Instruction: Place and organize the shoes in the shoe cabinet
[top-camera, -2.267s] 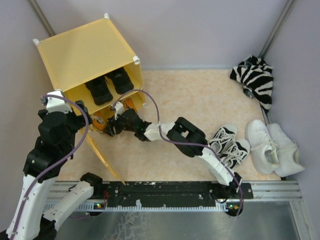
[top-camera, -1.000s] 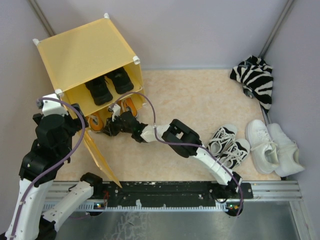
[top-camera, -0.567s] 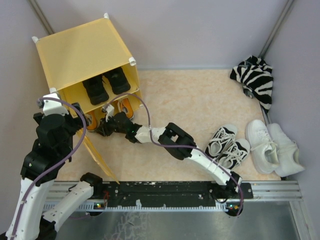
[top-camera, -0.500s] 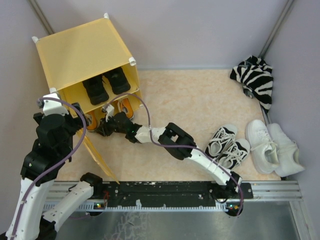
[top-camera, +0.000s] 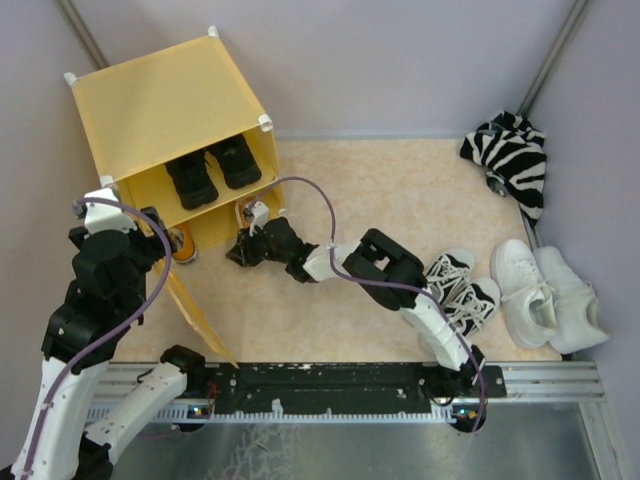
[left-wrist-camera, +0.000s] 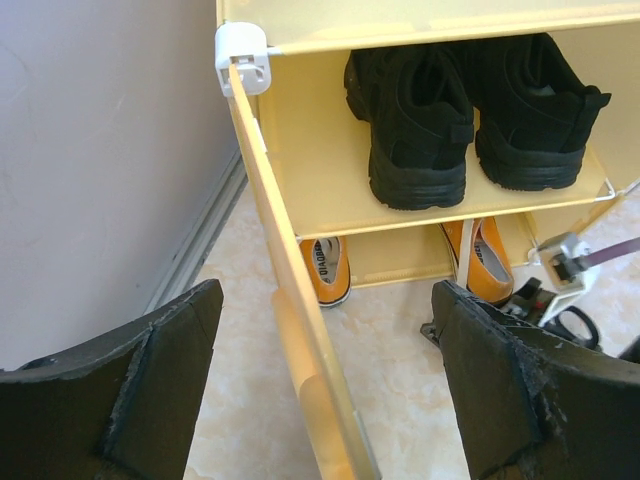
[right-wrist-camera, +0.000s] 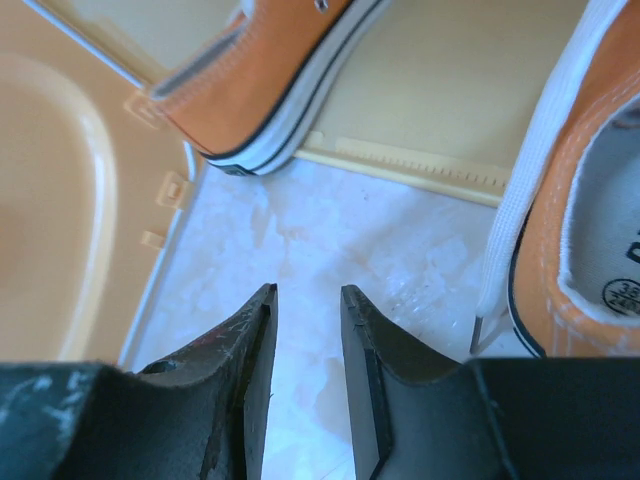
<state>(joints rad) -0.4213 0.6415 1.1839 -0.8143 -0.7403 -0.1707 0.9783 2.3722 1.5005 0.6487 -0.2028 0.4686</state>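
The yellow shoe cabinet stands at the far left with its door panel swung open toward me. The black pair sits on the inner shelf. The orange sneakers lie heel-out in the bottom compartment, one at each side. My right gripper hovers over the floor just in front of them, jaws slightly apart and empty. My left gripper is wide open, with the door's edge between its fingers, not touching. The black-and-white sneakers and white sneakers lie at the right.
A zebra-striped cloth bundle lies in the far right corner. Grey walls close in the left, back and right sides. The right arm's purple cable loops above the floor. A metal rail runs along the near edge.
My right gripper has drawn back to the right, out of the cabinet's lower opening. The orange sneakers sit deeper inside. The cabinet shifted slightly left. The left arm moved slightly left.
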